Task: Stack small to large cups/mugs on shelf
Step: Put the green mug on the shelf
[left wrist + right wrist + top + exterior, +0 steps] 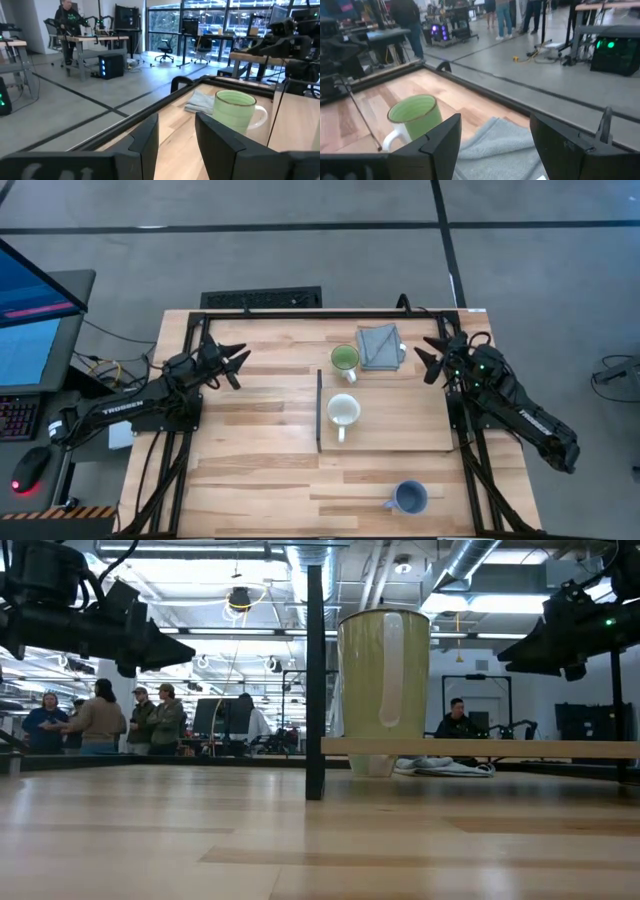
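Note:
The cream-white mug [343, 412] stands upright on the light-wood shelf [405, 425], near its dark strip [319, 410]. The green mug with a white handle stands at the shelf's far edge beside a folded grey cloth [380, 346]; it also shows in the left wrist view [234, 111] and the right wrist view [415, 117]. The blue-grey mug [409, 498] stands on the table near the front edge. My left gripper [240, 366] is open and empty, left of the shelf. My right gripper [425, 363] is open and empty, right of the cloth.
A black frame rail [330, 313] runs along the table's far edge. In the low view a pale mug [385, 680] rises above the shelf's edge [500, 748] beside a dark upright post [315, 670]. People stand in the room beyond [100, 715].

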